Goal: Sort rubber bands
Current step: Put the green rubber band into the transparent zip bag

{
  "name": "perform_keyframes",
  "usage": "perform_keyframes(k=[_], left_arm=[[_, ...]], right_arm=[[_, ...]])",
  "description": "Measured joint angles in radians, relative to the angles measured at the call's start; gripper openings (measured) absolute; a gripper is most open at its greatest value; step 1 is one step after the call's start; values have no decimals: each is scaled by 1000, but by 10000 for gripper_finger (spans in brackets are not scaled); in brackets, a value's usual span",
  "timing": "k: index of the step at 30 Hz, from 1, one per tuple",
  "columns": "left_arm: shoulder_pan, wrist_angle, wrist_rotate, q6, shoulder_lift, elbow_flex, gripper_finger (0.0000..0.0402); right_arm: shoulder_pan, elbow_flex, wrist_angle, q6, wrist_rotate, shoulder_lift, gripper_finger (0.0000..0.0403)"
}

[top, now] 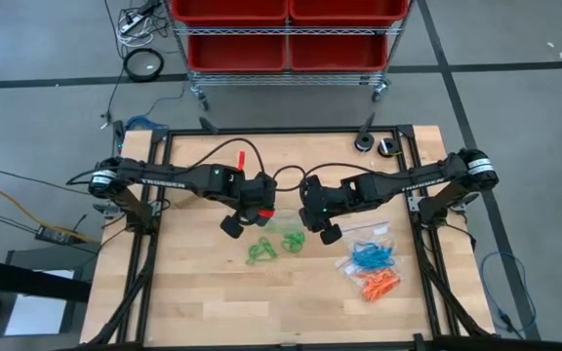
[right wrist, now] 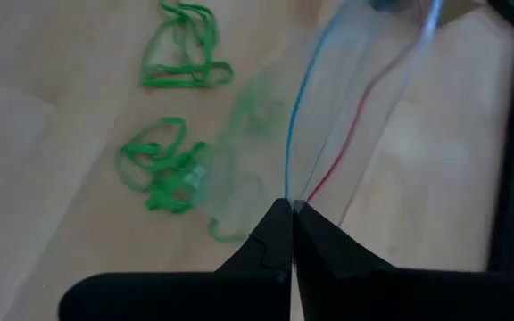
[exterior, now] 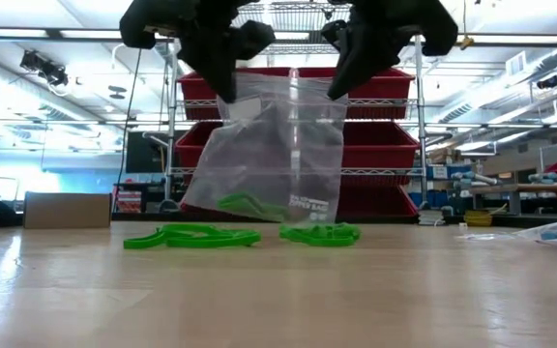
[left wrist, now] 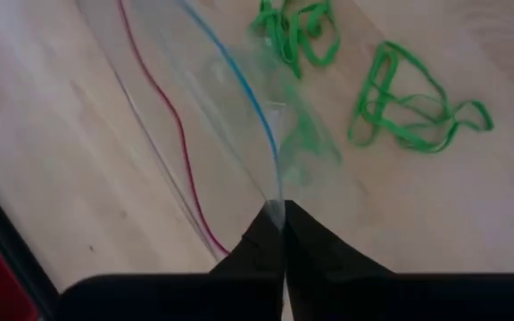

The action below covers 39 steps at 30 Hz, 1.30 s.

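I have both arms meeting over the middle of the pale wooden bench, sharing one clear plastic zip bag that hangs between them above the surface. The left gripper has its fingers pressed together on one top corner of the bag, and the right gripper is clamped the same way on the opposite corner. I judge the two-corner hold is there to keep the bag's mouth, with its blue and red seal lines, up and stretched so it can take bands without collapsing.

A few thin green rubber loops already sit in the bottom of the bag, which is why it hangs straight. The remaining green rubber bands lie loose on the bench in two small clusters directly under the bag, at about 6 o'clock from the grippers in the high view. Well apart, toward 4 o'clock, blue rubber bands and orange rubber bands lie on or in flat clear bags; I cannot tell which.

With both sets of fingers occupied, neither can pick up a loose green band, so I would expect one corner has to be let go first. The thin film could slip or sag when that happens.
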Motion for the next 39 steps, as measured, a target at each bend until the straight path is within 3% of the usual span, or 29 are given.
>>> perform_keyframes(k=[7,19,24,32,39], left_arm=[[-15,-62,-1,-1,0,13,2],[-14,-196,-74,0,-5,13,1],[-11,-248,-79,-29,-5,13,0],[-12,-232,-43,-89,-12,-39,0],[-34,-108,11,-121,-11,-193,0]], right_arm=[[12,12,-11,29,13,-39,6],[17,13,-152,233,30,-151,88],[22,-36,-148,296,7,-143,96],[16,-301,165,313,3,-132,80],[-9,-589,649,307,-2,-131,77]])
